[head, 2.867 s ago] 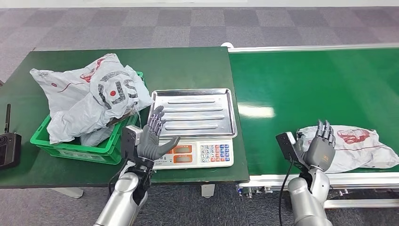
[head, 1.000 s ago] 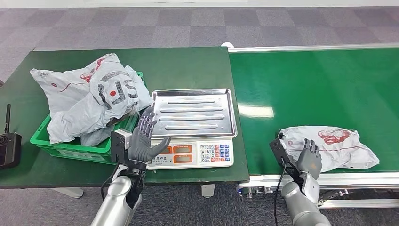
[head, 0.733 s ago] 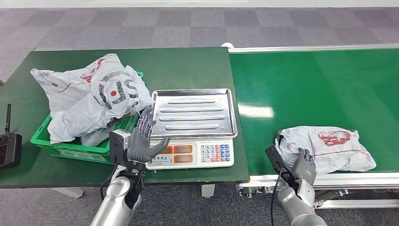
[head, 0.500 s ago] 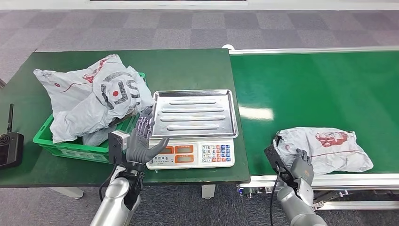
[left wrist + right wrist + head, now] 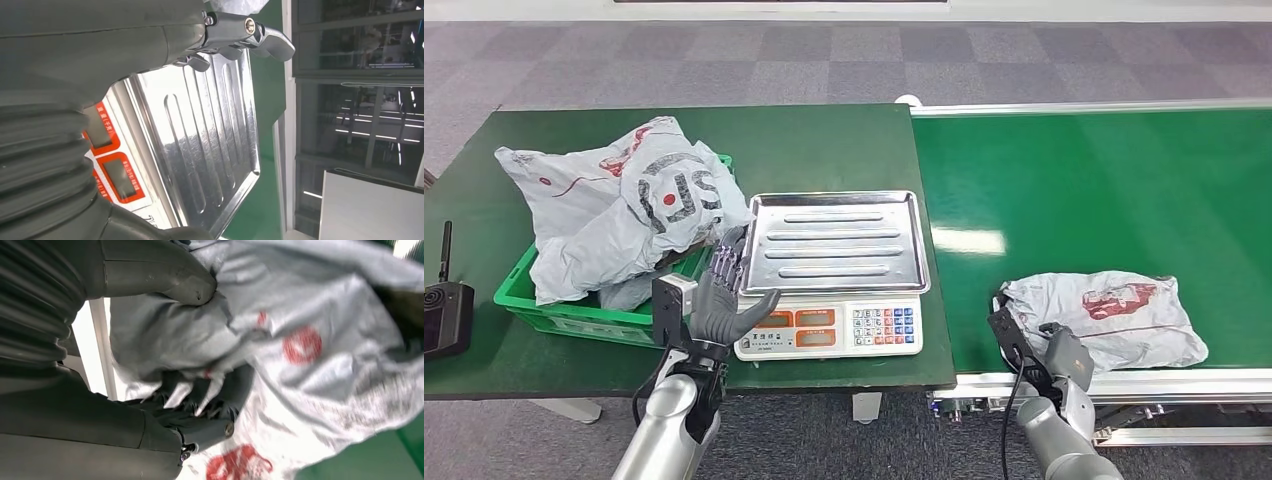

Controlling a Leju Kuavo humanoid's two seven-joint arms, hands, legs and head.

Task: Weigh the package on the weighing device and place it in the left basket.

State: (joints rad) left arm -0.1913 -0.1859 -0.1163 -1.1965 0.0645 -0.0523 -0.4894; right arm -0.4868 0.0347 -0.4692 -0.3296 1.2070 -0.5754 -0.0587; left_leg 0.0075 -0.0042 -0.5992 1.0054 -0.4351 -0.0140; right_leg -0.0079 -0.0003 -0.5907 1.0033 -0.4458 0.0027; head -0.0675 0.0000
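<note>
The bright green conveyor belt (image 5: 1104, 190) with its silver side rails takes up the right half of the scene, butting against the right edge of the dark green worktop (image 5: 824, 140). On the worktop's left part, near the front edge, sits the green plastic slatted basket (image 5: 574, 310), heaped with crumpled grey-white plastic mail bags printed in red and black (image 5: 624, 215) that spill over its rim. Just beside the basket's right side stands the white electronic weighing scale with a ribbed stainless-steel tray (image 5: 839, 240), its orange displays and keypad facing the front edge; the tray carries nothing. The grey-white plastic package with red print (image 5: 1114, 315) lies on the belt close to its front rail. At the worktop's left edge is a black handheld radio-like device (image 5: 444, 315).

The silver left arm rises from below the front edge, and the left hand (image 5: 724, 295) is held upright between basket and scale with its fingers spread apart and nothing in it; the left wrist view shows the tray beyond its fingertips (image 5: 272, 42). The right hand (image 5: 1064, 355) is at the package's near-left corner. In the right wrist view its thumb (image 5: 187, 282) presses into the bag and its dark fingers (image 5: 210, 395) curl into the crumpled plastic, gripping a fold of it.
</note>
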